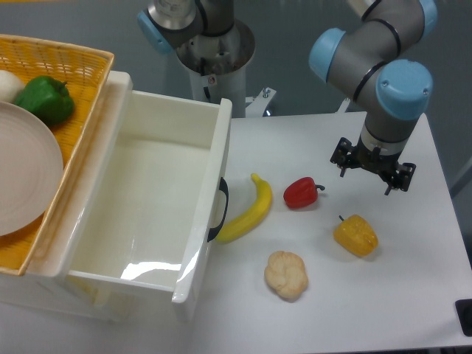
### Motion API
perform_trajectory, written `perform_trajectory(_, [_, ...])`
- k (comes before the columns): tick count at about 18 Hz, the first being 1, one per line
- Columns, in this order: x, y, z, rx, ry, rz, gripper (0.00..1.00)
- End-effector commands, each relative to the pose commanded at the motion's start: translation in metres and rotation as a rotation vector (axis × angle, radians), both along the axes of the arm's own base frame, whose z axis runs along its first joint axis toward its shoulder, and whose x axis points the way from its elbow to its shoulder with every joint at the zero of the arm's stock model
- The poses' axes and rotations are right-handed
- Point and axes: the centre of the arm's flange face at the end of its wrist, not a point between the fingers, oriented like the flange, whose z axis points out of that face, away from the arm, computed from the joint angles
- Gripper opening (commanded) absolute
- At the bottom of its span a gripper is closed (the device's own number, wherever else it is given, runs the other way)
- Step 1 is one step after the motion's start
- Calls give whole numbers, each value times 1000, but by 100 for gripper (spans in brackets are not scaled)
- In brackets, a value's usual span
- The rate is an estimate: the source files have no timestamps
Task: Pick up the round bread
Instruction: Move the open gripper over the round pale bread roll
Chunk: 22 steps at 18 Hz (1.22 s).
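White table [413, 295] under even light, grey floor beyond its far edge. Nearest the camera, on the bare tabletop: the round bread [287, 274], pale beige, lumpy and lobed, lying free, touched by nothing. Just beyond and to its right, a yellow-orange bell pepper [356, 235], glossy, short stem pointing up-left. Further back, a red pepper [301, 192] with its stem toward the right, and beside it a banana [248, 212], curved, its lower end close to the dark handle of the white drawer [147, 199]. Drawer pulled open, filling the left half of the view, shiny inside. Past the drawer's left edge, a woven yellow basket [81, 70] holding a pale plate [22, 169], a green pepper [46, 99] and a smooth white round thing [9, 85]. Above the table at right, the gripper [372, 168], dark, hanging from the grey-and-blue arm, well apart from the bread, beyond the yellow pepper. Nothing between the fingers; spread of the jaws too small and dark to judge. At the far back, the arm's base column [214, 59].
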Motion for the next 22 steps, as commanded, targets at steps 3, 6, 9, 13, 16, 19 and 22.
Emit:
perform_trajectory(3, [-2,7,-10,2,4,-8,100])
perform_trajectory(6, [0,7,-13,12,12,-8,100])
perform_trajectory(9, [13,21,-21,20,28,-28,100])
perform_trajectory(13, [13,41,-53,9,8,7,100])
perform_trajectory(16, [18,59,-56,16,12,91,100])
perform_trajectory(19, [23,79,-61,24,14,159,100])
perform_trajectory(22, [33,106,-75,44,-8,221,100])
